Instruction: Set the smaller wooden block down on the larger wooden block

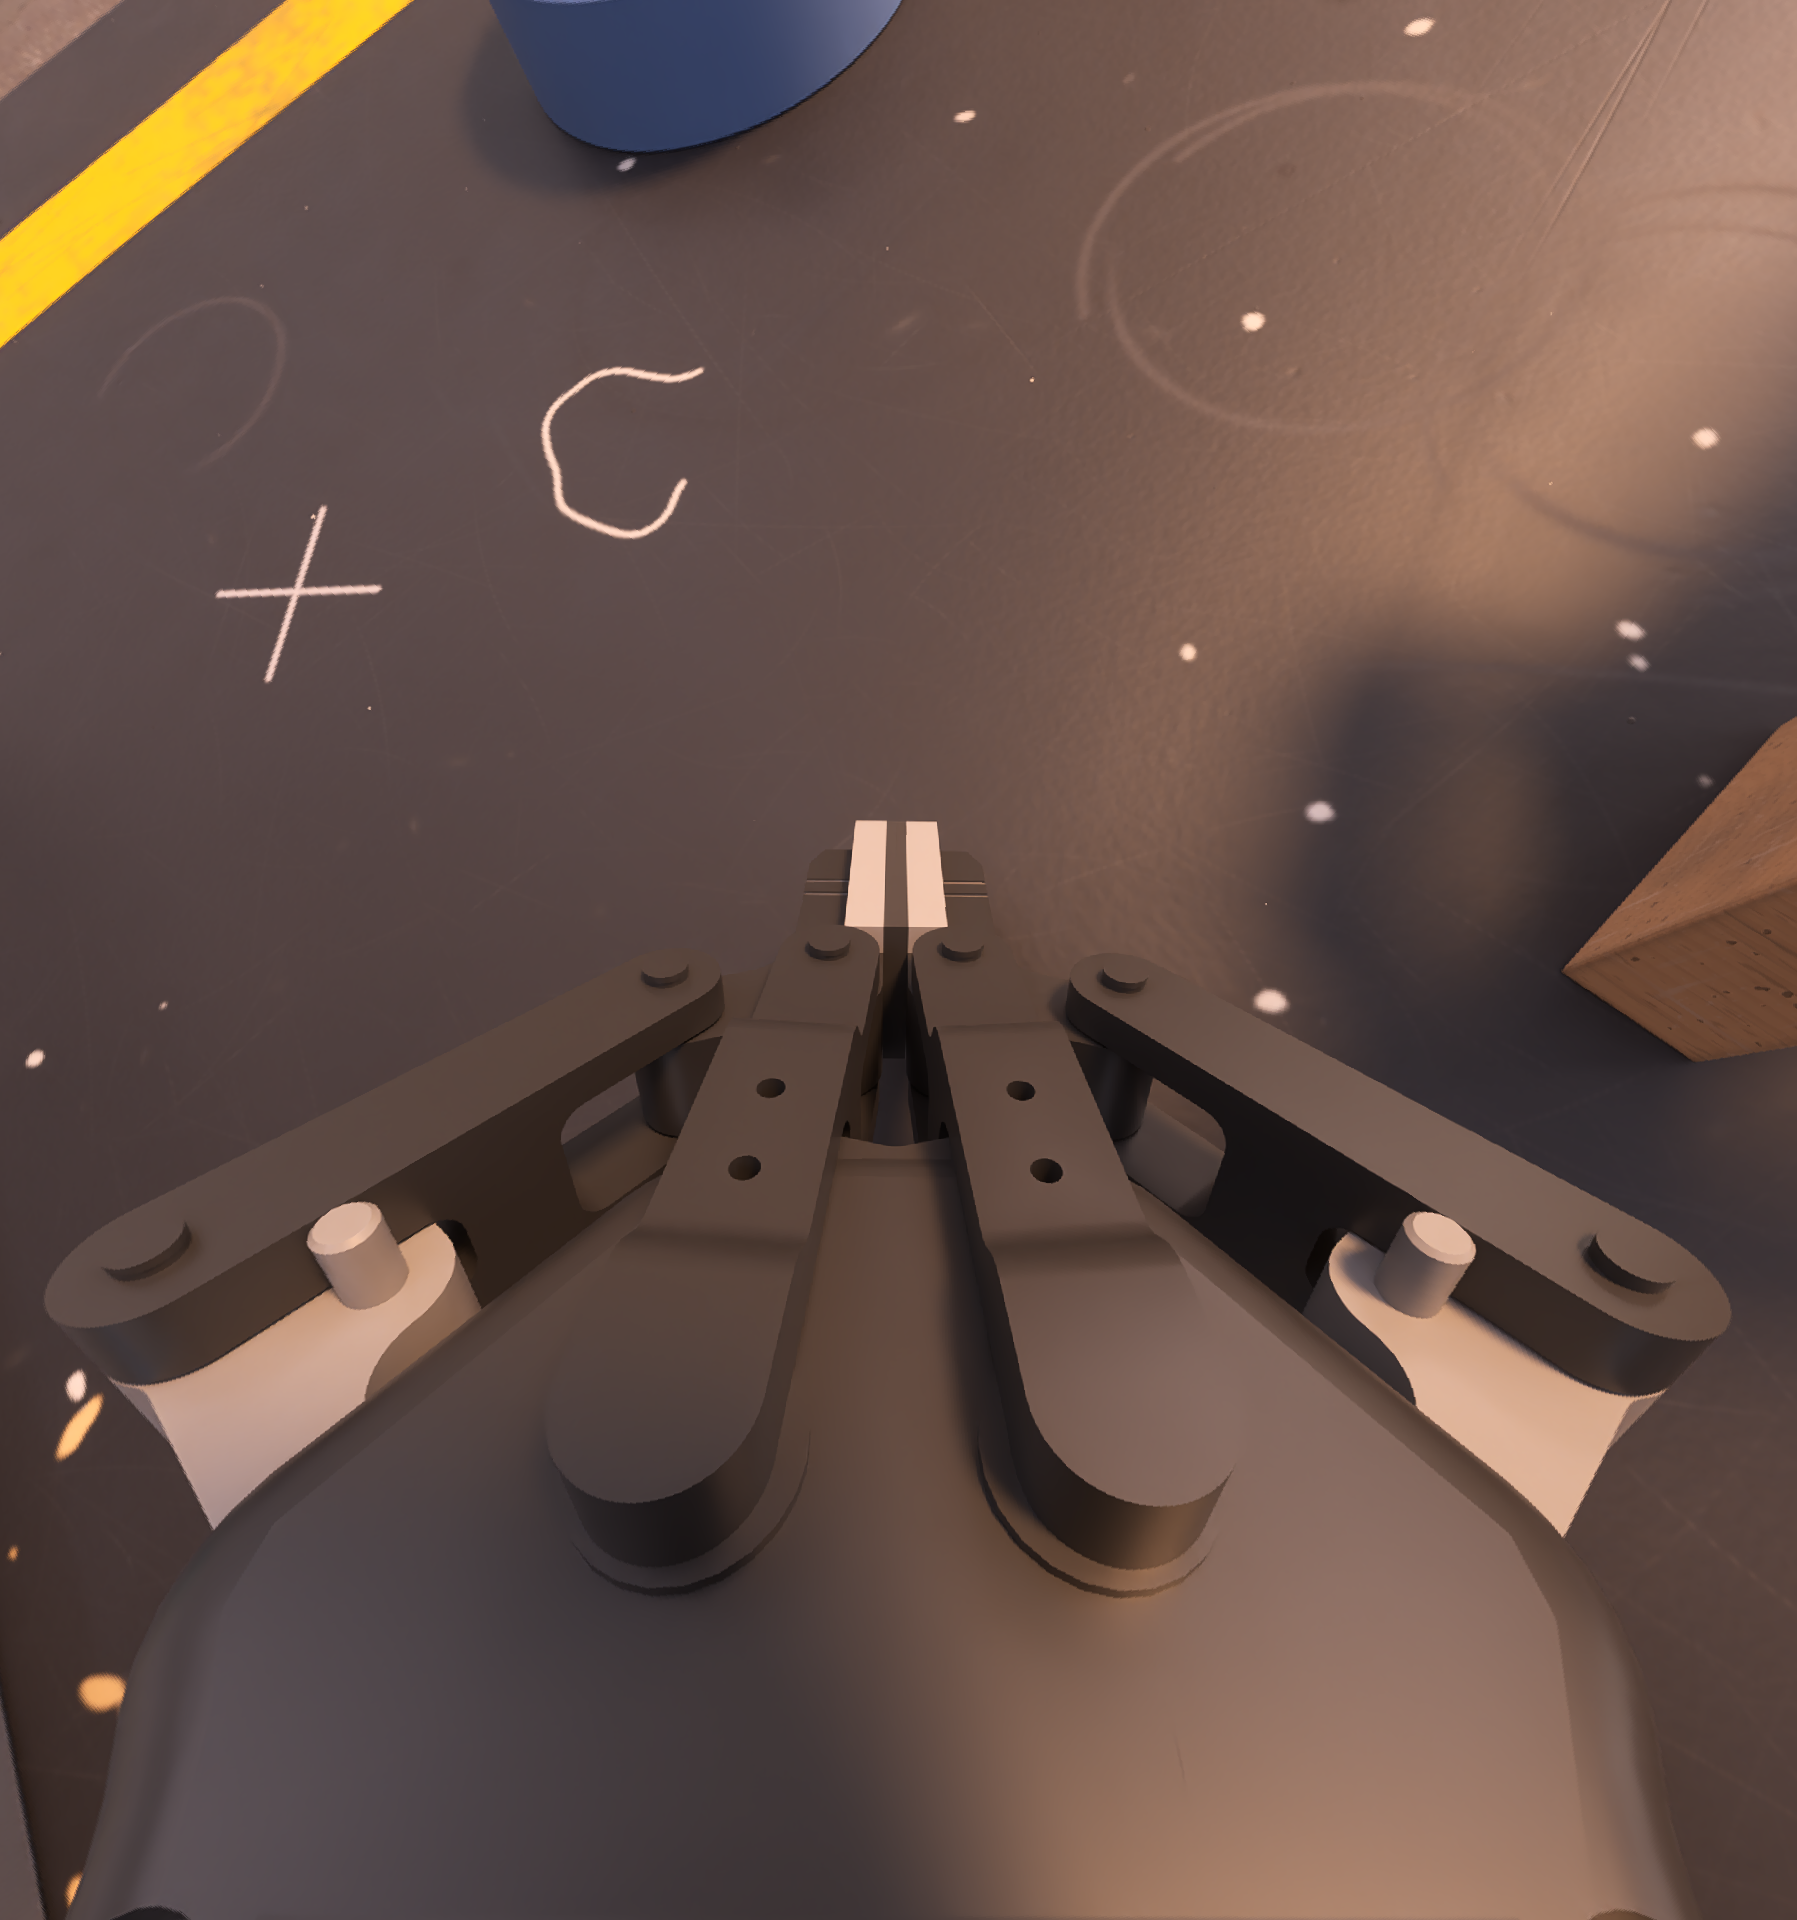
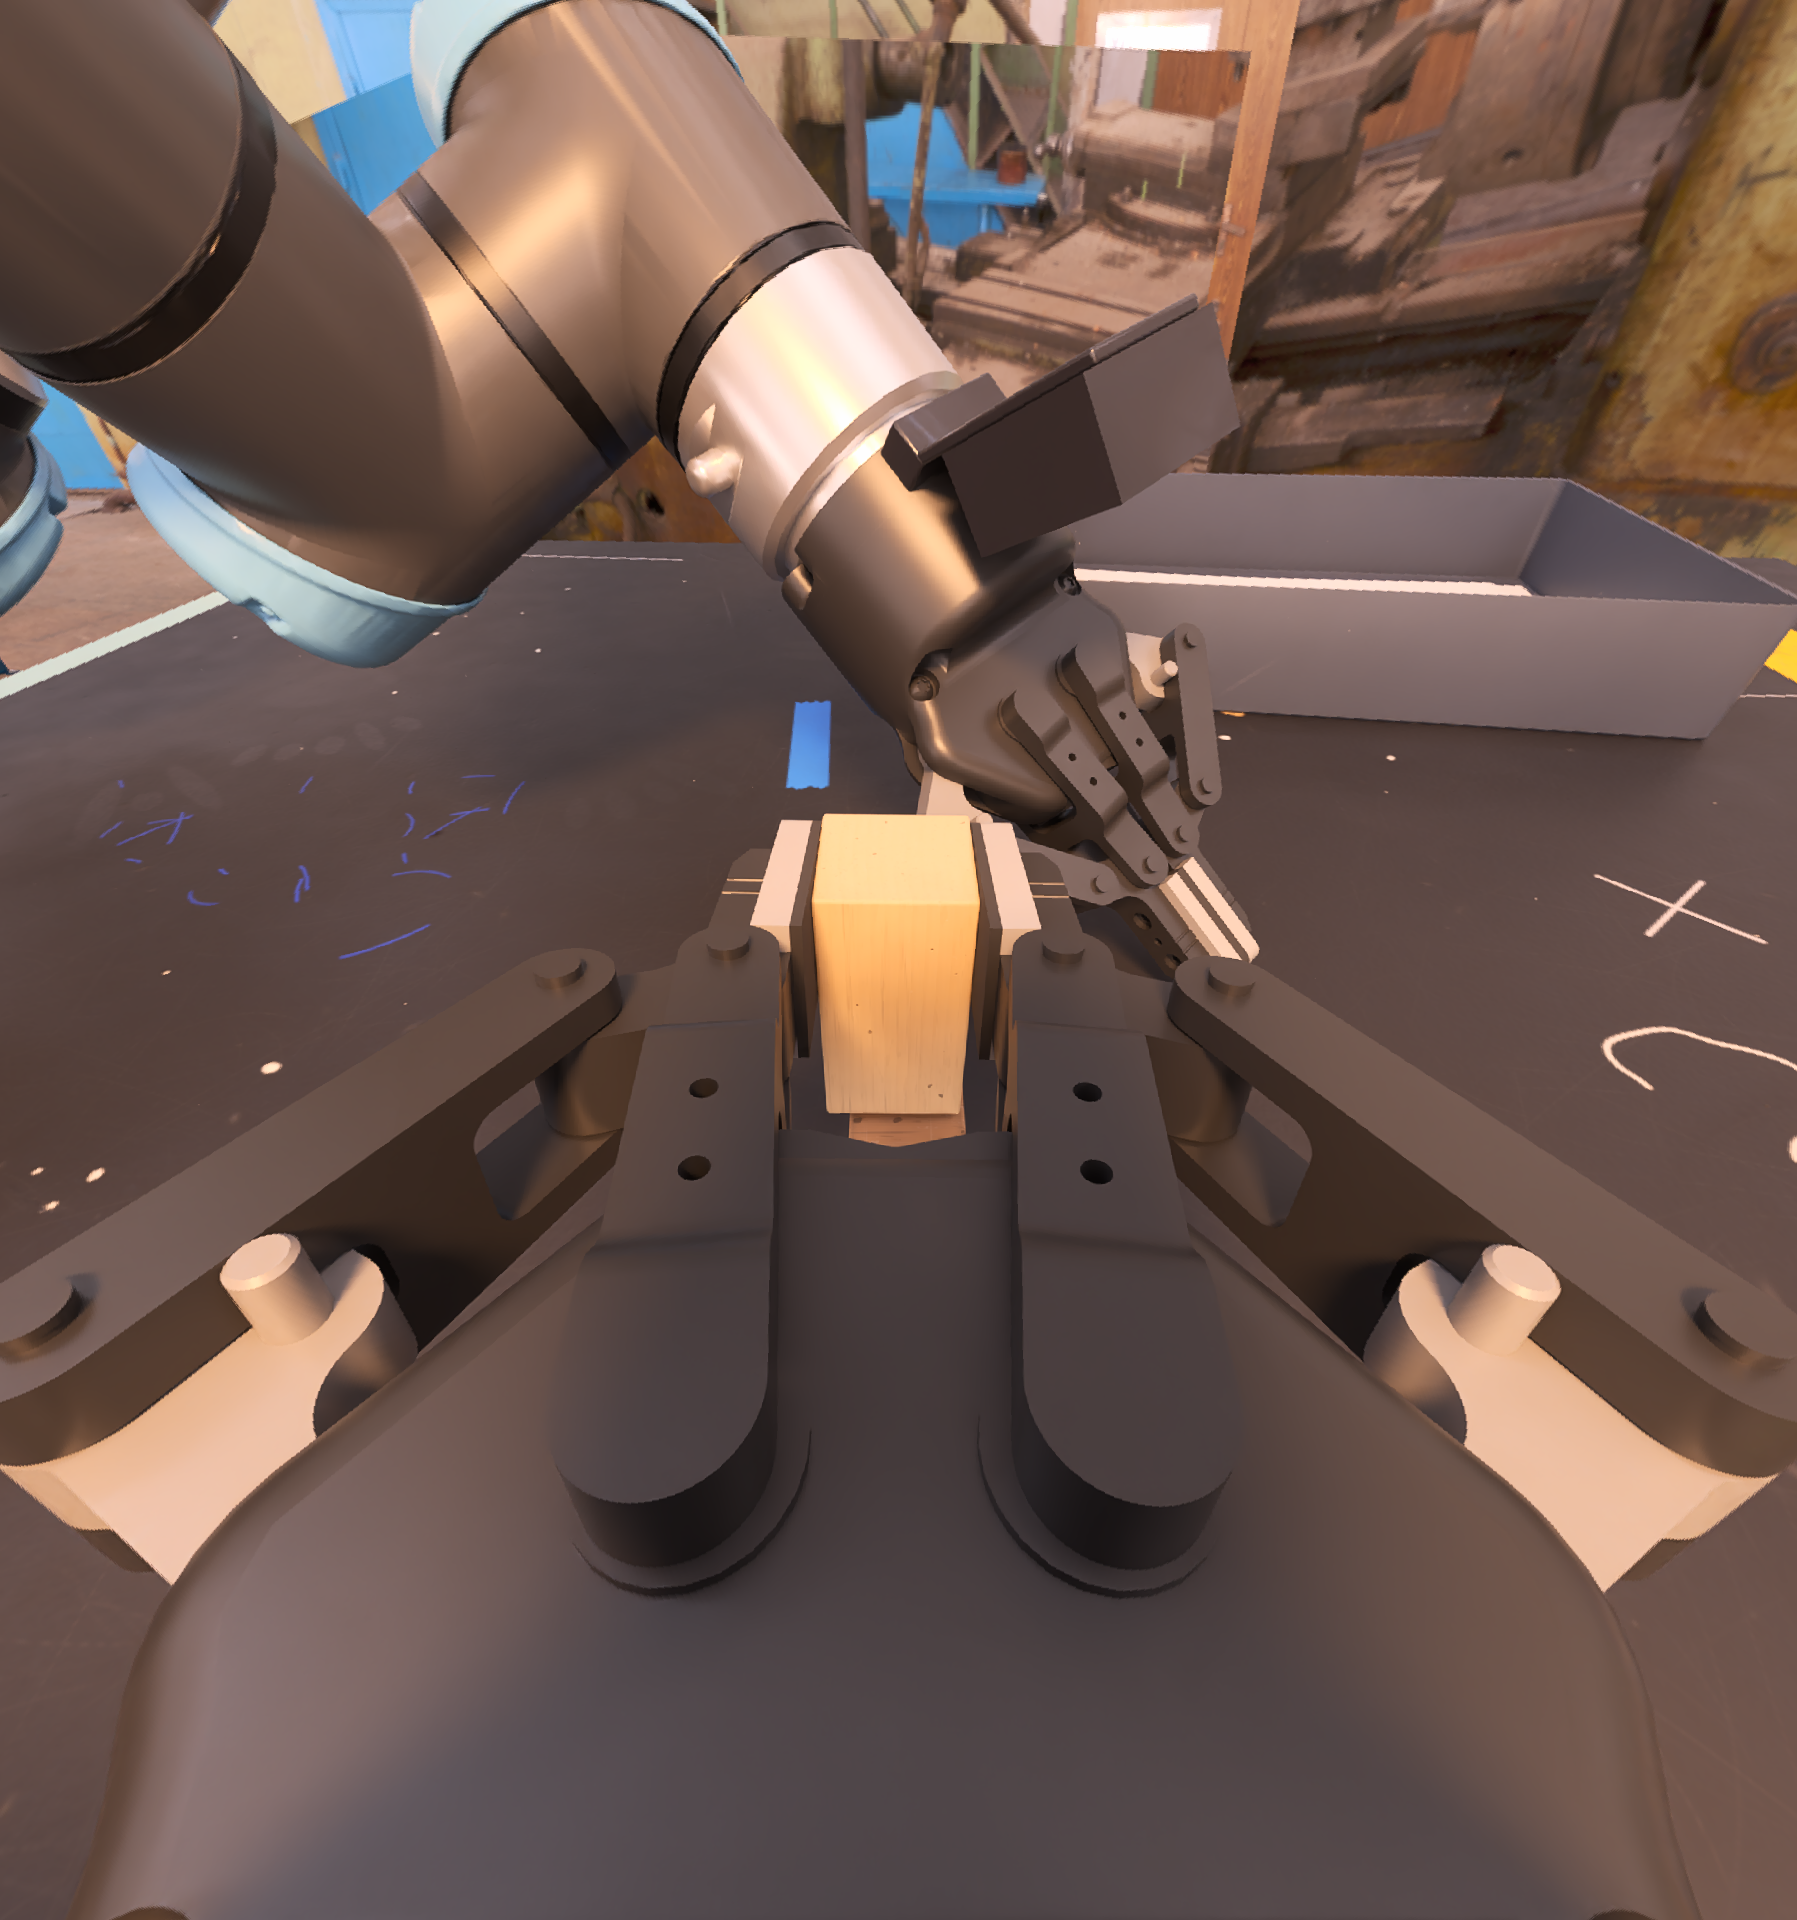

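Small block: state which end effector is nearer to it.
Right. The right end effector is shut on the small block; the left end effector, shut and empty, sits apart beside it.

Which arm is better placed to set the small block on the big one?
Right. The right gripper is shut on the smaller wooden block. The left gripper is shut and empty, with the larger wooden block off to its side.

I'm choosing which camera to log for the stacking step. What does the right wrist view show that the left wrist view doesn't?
Only the right wrist view shows the right gripper shut on the smaller wooden block, plus most of a grey bin and blue tape. Only the left wrist view shows a blue container and more than a sliver of the darker wooden block. Both show the shut, empty left gripper and chalk marks.
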